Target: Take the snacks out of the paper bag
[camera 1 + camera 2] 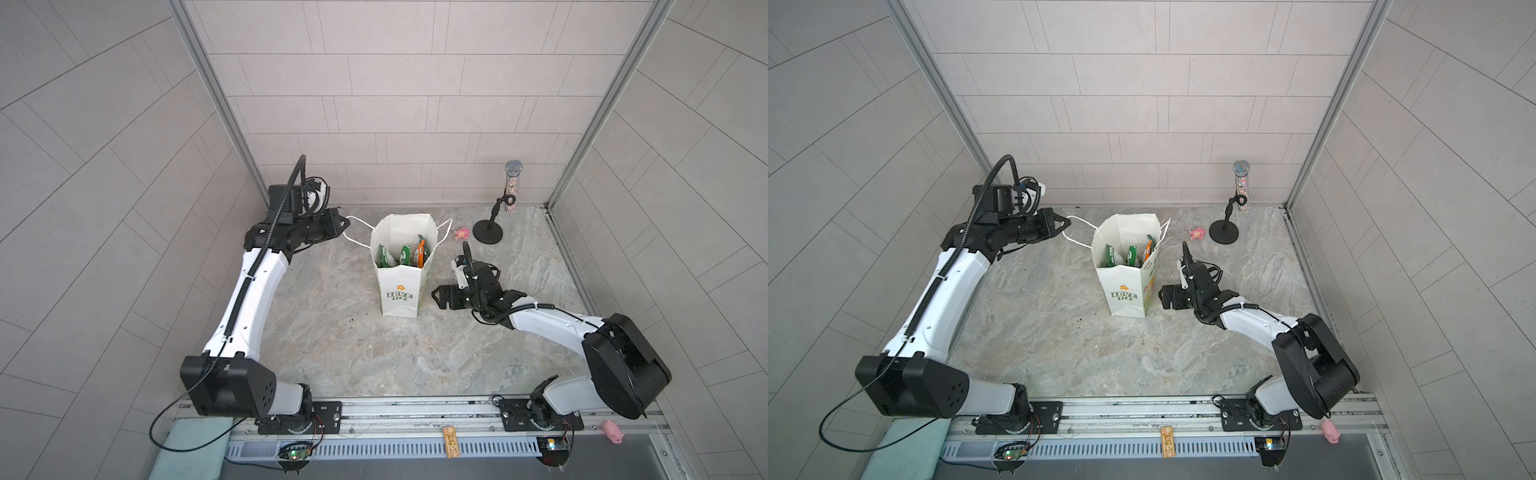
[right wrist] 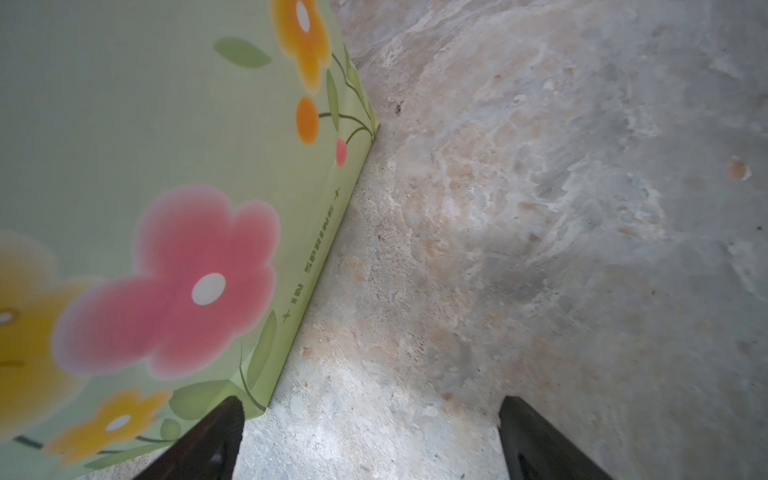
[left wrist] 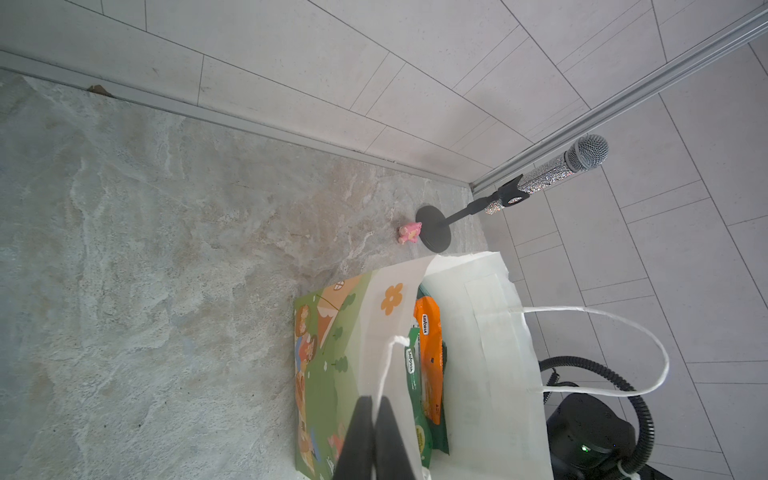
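left gripper [image 3: 375, 409] pinches handle [image 3: 387, 365], snacks [image 3: 428, 357] half-hidden

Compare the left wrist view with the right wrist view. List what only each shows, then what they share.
Only the left wrist view: the left gripper, fingers shut on the cord handle of the paper bag; the orange packet and a green packet inside; a pink toy; a microphone on its stand.
Only the right wrist view: the right gripper, fingers open, holding nothing; the bag's flower print and IN SPRING lettering up close.
Both: the paper bag and the marble table.
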`<action>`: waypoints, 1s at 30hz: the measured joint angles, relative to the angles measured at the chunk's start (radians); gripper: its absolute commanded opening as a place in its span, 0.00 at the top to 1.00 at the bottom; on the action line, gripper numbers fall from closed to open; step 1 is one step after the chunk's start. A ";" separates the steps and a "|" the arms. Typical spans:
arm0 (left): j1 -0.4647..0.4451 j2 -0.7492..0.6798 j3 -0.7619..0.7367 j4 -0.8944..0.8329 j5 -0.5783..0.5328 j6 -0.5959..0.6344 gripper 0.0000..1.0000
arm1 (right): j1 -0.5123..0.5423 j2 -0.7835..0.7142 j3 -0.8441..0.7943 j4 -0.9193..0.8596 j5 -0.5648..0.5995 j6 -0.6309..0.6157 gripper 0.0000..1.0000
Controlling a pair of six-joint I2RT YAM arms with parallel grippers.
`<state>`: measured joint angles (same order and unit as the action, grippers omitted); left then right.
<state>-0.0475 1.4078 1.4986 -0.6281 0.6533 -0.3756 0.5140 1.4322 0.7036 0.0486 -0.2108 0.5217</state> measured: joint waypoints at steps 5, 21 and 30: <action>-0.001 0.019 0.070 -0.030 -0.012 0.018 1.00 | 0.040 0.048 0.017 0.040 -0.006 0.031 0.04; -0.008 0.204 0.376 -0.146 0.022 0.044 1.00 | 0.164 0.274 0.143 0.239 -0.034 0.156 0.05; -0.058 0.231 0.433 -0.188 0.034 0.063 1.00 | 0.238 0.420 0.273 0.329 -0.035 0.184 0.05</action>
<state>-0.1051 1.6390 1.9312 -0.8162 0.6872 -0.3130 0.7517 1.8519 0.9768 0.3779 -0.2459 0.7055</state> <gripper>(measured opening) 0.042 0.948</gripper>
